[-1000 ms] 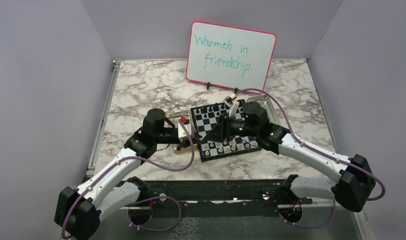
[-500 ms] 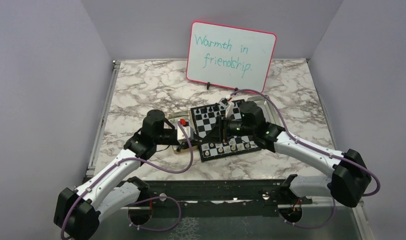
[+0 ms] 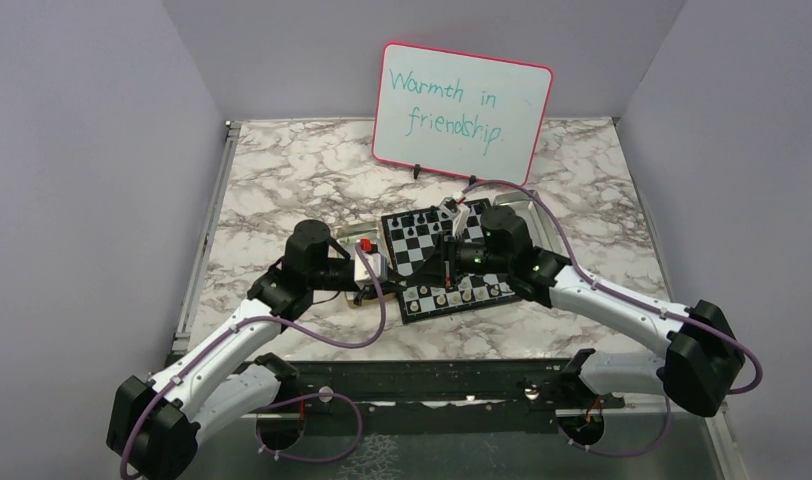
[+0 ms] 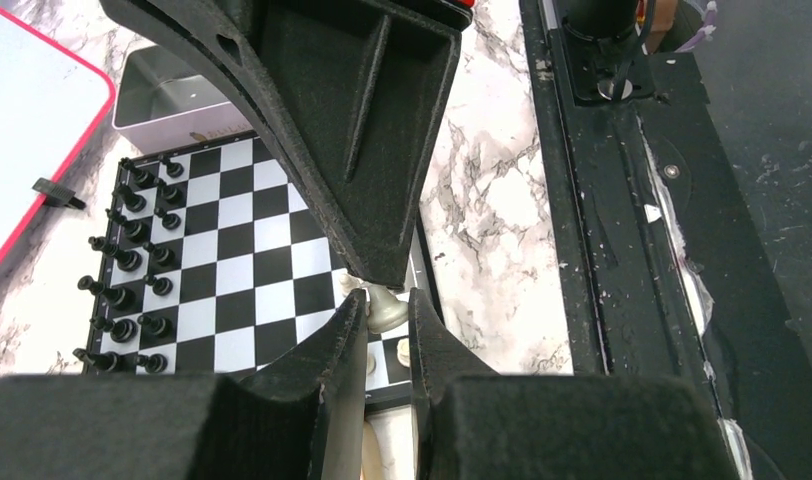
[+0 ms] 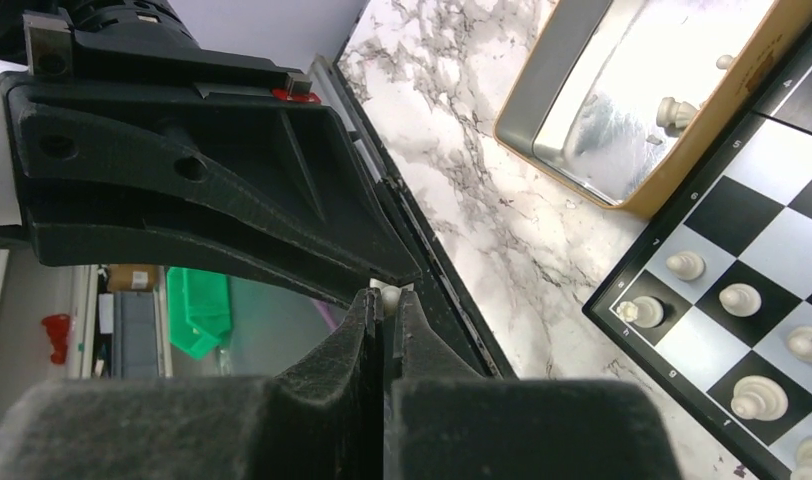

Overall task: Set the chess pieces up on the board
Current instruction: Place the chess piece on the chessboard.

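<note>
The board (image 3: 422, 255) lies mid-table. Black pieces (image 3: 422, 216) line its far edge and cream pieces (image 3: 454, 295) its near edge. My left gripper (image 3: 386, 275) is at the board's left near corner. In the left wrist view it (image 4: 387, 300) is shut on a cream piece (image 4: 387, 312) just above the board's cream edge (image 4: 400, 352). My right gripper (image 3: 448, 264) stands over the board's middle. In the right wrist view its jaws (image 5: 387, 298) are pinched on a small cream piece (image 5: 388, 295). Cream pieces (image 5: 740, 298) stand on the board's corner there.
A tan box (image 5: 682, 160) with a shiny inside holds loose cream pieces (image 5: 674, 110) left of the board. A silver tray (image 3: 530, 212) lies behind the board's right side. A whiteboard (image 3: 462, 100) stands at the back. A black rail (image 3: 422, 385) runs along the near edge.
The right arm has swung a little left and its gripper has closed over the board. The left gripper has barely moved.
</note>
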Controlling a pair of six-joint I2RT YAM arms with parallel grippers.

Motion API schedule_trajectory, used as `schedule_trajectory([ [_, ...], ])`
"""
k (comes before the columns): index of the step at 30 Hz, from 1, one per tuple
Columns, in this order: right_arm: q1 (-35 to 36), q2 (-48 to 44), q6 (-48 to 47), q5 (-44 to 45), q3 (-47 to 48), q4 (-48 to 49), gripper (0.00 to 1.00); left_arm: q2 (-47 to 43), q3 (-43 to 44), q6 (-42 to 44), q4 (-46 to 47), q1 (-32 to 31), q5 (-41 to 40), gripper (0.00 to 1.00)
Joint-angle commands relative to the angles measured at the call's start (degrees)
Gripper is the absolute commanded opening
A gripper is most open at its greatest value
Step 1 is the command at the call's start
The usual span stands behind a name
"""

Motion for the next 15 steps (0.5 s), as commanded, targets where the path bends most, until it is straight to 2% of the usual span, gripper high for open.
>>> schedule_trajectory([
  [1, -0.27, -4.27, -0.82, 5.05, -2.03, 2.89, 0.01, -1.12, -0.02, -1.37, 1.57, -0.44, 1.79, 0.20],
  [7, -0.25, -8.22, -3.75, 11.06, -2.39, -2.69, 0.01, -0.44, -0.07, -1.33, 1.77, -0.44, -0.38, 0.50],
  [11, -0.23, -12.08, -4.77, 17.97, -2.61, -8.70, 0.01, 0.15, 0.56, -1.58, 1.27, -0.44, -3.15, 0.55],
  [15, -0.21, -16.55, -6.25, 29.28, -2.87, -16.69, 0.01, 1.09, 1.14, -2.24, 0.97, -0.44, -4.42, 0.62],
])
